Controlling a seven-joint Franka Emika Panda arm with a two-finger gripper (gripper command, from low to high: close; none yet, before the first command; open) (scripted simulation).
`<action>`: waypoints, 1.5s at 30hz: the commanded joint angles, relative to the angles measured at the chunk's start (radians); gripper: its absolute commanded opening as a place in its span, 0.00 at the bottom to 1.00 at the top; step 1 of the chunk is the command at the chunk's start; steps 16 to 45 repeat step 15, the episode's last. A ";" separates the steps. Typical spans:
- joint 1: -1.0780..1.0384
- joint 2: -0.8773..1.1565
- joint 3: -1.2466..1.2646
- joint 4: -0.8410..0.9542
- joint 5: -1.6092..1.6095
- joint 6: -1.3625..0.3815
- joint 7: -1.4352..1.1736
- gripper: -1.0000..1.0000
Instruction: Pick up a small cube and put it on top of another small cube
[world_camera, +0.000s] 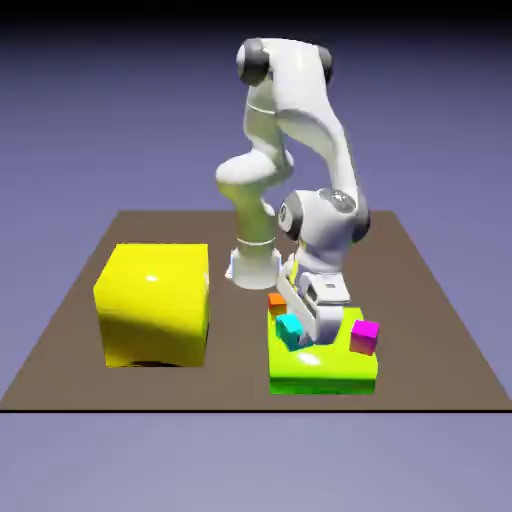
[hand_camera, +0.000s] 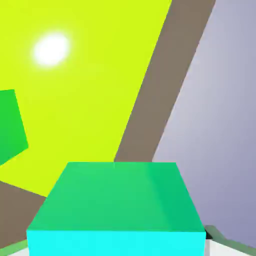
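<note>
My pincer leans over a yellow-green slab. Around my hand's white casing, a teal cube shows at eight o'clock, an orange cube and big yellow block at nine, a magenta cube at four.

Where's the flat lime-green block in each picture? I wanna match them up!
Exterior view: the flat lime-green block is below the middle, a bit toward the right, under the robot's hand.
Hand view: it fills most of the upper left.
Shared landmark: the brown table, which shows beside the block in both views.
</note>
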 joint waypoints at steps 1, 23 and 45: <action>0.031 -0.036 0.016 -0.021 -0.037 0.004 -0.004 0.00; 0.115 -0.055 0.069 -0.105 -0.137 0.130 -0.028 1.00; 0.115 -0.055 0.069 -0.105 -0.137 0.130 -0.028 1.00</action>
